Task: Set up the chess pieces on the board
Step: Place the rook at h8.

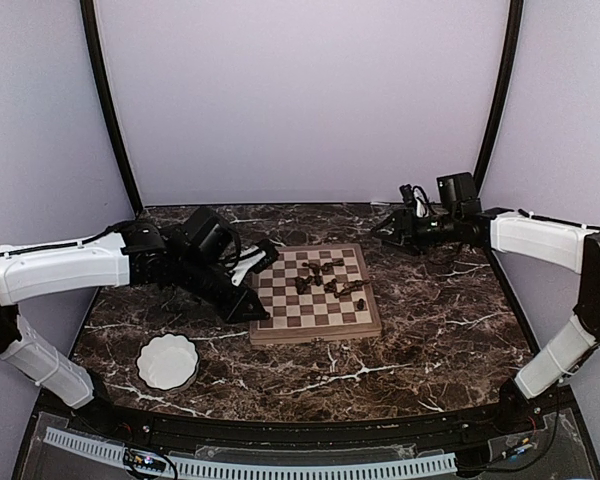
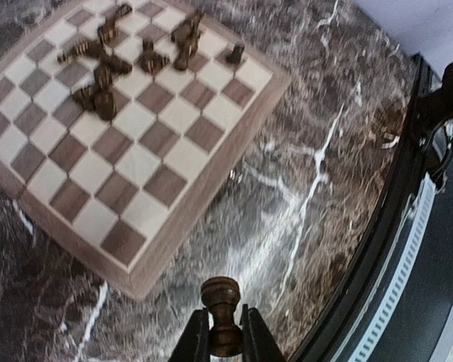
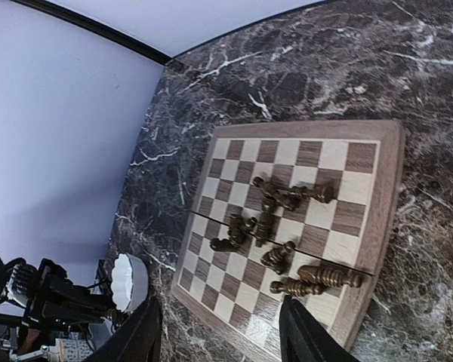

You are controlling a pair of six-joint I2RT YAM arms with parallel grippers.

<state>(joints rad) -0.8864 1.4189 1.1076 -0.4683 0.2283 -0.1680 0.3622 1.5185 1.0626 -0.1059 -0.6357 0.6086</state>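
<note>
The left tool (image 2: 226,341) grasps one chess piece (image 2: 220,298); the right tool (image 3: 220,332) is released; a careless lowering may knock the crowded pieces (image 2: 106,75).

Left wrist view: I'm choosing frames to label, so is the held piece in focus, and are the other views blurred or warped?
Left wrist: the chess piece in the left gripper is sharp, the marble beyond smeared. Right wrist: pieces crisp, the board's edges bowed by the lens. Top external: pieces tiny, indistinct.
</note>
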